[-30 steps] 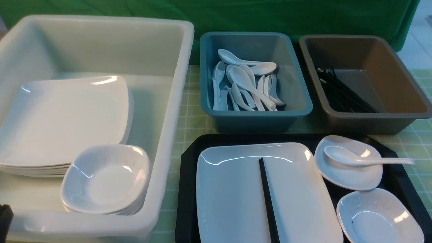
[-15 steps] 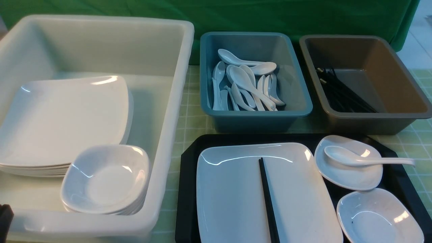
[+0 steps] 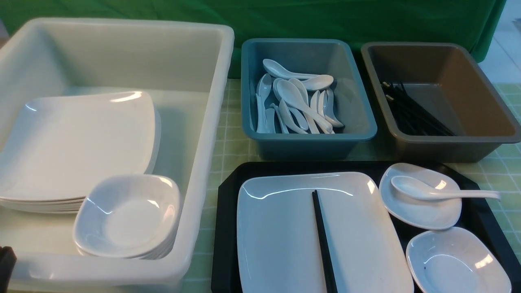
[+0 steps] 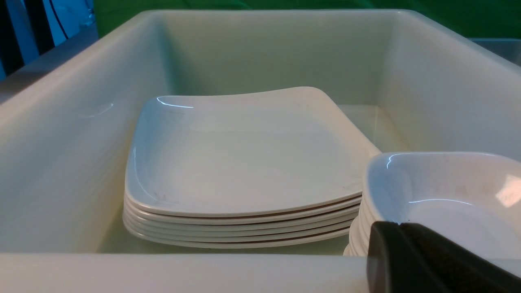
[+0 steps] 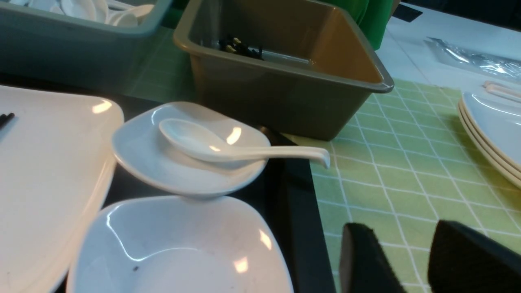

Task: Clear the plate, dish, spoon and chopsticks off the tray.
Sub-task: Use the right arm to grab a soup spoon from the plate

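Observation:
The black tray point(image 3: 226, 228) lies at the front right. On it are the large white plate point(image 3: 281, 236) with the black chopsticks point(image 3: 323, 240) lying across it, a small white dish point(image 3: 423, 211) holding the white spoon point(image 3: 431, 192), and a second, empty dish point(image 3: 456, 264). My right gripper point(image 5: 401, 228) is open and empty over the green checked cloth just right of the tray's rim point(image 5: 301, 211), near the spoon point(image 5: 228, 150) handle. My left gripper point(image 4: 398, 224) is shut and empty at the white bin's near rim.
A big white bin point(image 3: 211, 122) on the left holds stacked plates point(image 3: 77, 146) and stacked small dishes point(image 3: 126, 215). A blue bin point(image 3: 305, 148) holds spoons. A grey-brown bin point(image 3: 443, 150) holds black chopsticks. More plates point(image 5: 492, 130) are stacked on the cloth to the right.

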You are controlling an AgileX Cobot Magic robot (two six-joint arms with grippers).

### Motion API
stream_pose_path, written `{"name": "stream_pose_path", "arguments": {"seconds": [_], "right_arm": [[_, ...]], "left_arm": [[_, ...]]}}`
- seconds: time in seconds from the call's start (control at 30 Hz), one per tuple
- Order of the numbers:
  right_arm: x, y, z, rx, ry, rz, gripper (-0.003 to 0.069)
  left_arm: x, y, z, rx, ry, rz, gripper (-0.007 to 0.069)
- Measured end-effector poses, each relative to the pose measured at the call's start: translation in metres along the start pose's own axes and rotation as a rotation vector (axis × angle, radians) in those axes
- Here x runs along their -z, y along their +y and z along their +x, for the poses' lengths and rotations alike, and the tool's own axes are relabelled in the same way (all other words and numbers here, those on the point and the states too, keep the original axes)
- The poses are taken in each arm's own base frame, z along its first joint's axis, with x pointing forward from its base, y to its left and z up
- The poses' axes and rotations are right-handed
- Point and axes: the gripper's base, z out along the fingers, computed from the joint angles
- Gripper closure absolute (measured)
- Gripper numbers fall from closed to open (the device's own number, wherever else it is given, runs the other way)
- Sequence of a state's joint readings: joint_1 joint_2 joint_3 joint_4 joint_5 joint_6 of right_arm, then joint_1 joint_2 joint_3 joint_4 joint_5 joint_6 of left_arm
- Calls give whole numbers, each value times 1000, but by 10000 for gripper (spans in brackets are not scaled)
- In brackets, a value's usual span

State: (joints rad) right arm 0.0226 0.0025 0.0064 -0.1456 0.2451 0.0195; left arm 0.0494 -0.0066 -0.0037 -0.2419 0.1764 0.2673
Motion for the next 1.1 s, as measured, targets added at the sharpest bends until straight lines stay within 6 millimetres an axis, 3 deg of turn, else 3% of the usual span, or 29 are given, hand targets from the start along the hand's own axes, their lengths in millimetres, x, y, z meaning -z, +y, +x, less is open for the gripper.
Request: {"name": "stream_pose_path", "arguments": {"seconds": [0.23,0.47,0.57,0.8,0.93,1.0,1.03,1.1], "right_arm": [[0,0,-1,-41,-11,-3,420],[0,4,-8,-789,-64,-70,420],[0,4,-8,-896,-66,-78,420],[1,3,-10,-941,-88,-87,428],[4,1,-22,-921,-153,-105,495],[14,-3,-57,-801,-251,-120,589],[14,-3,-57,-800,-249,-120,596],[21,-7,-92,-663,-269,-110,637]], "left_arm": [[0,0,0,1,0,0,625],[0,0,0,1,0,0,625],[0,0,0,1,0,0,625],[0,0,0,1,0,0,625],[0,0,0,1,0,0,625],[0,0,0,1,0,0,625],[0,0,0,1,0,0,625],[0,0,0,0,0,0,625]]}}
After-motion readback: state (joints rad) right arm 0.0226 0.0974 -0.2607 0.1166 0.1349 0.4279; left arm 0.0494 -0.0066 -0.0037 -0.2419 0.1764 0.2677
